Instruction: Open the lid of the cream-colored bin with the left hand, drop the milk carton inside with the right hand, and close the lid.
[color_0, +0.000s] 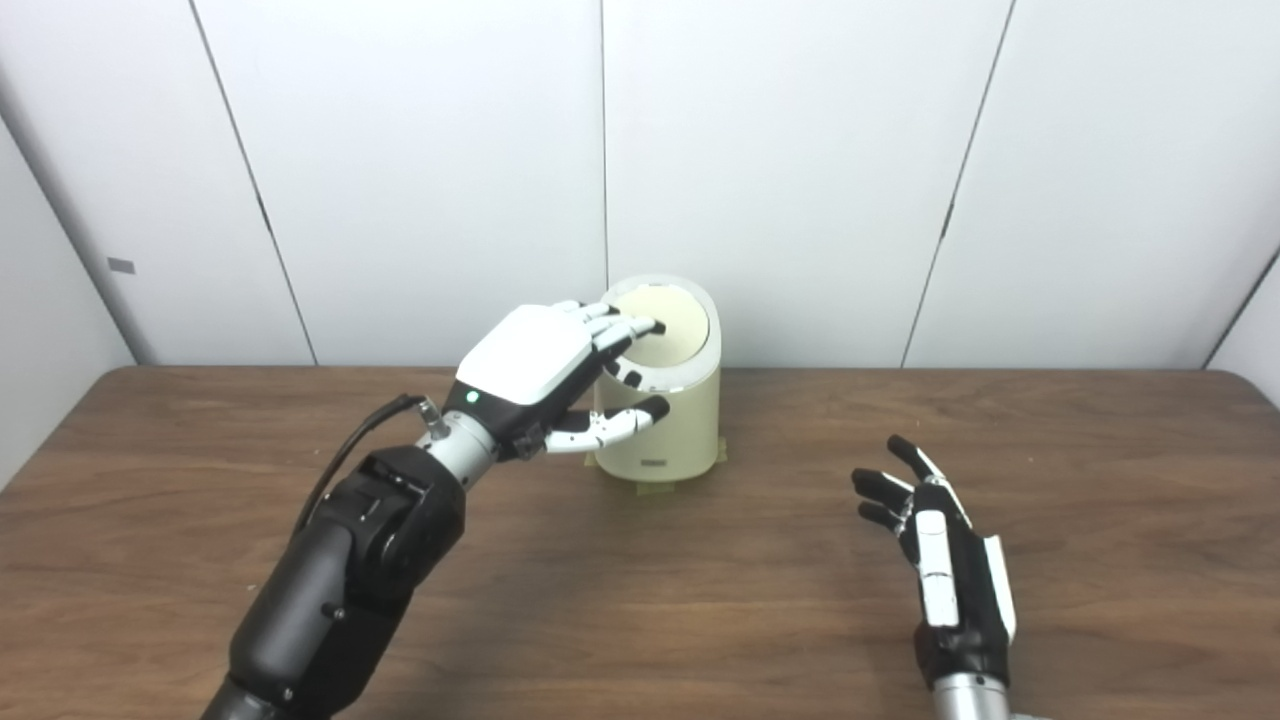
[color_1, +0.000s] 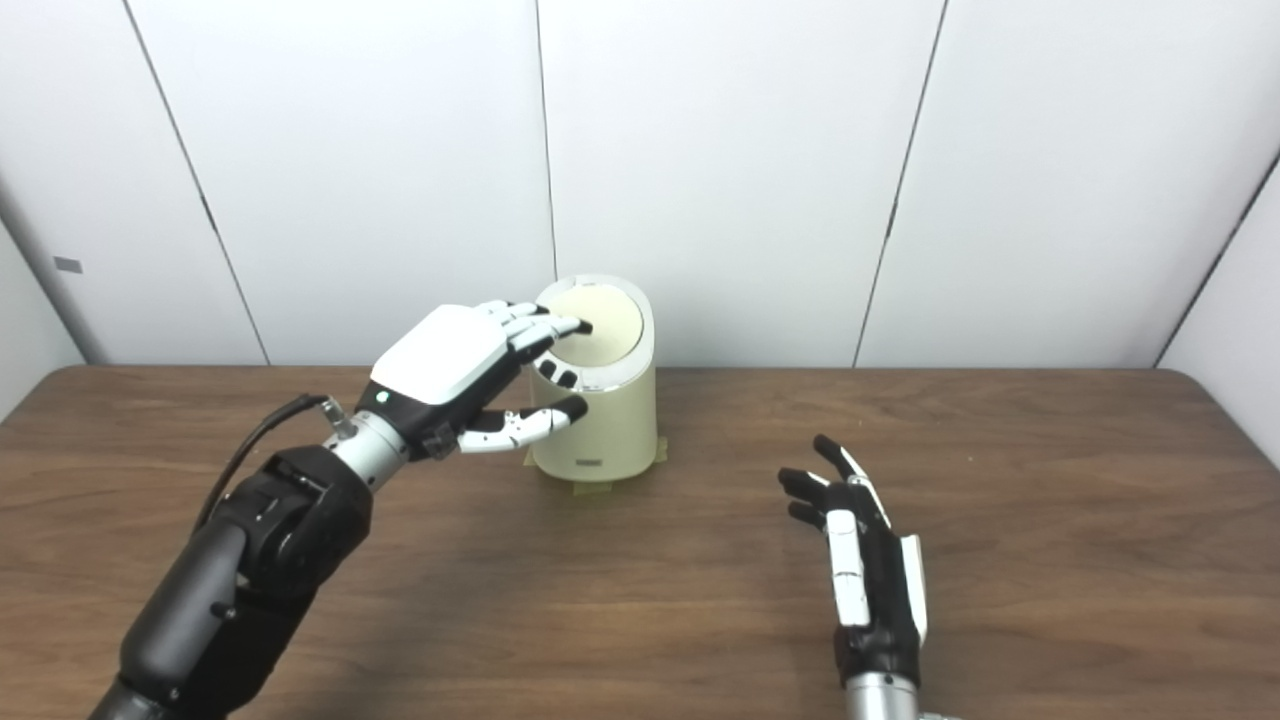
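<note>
Left robot hand (color_0: 535, 365) covers the bin (color_0: 665, 420); table (color_0: 700, 600) around is open.

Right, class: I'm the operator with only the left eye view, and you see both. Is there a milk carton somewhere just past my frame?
Observer: No. The right eye view reaches a little further past the table's right corner, and no carton shows there either.
Operator: In mine the left hand's thumb overlaps the bin. Is it touching?
Observer: From the right eye, only the tip of the left hand's thumb crosses the bin's left edge. Contact cannot be told.
</note>
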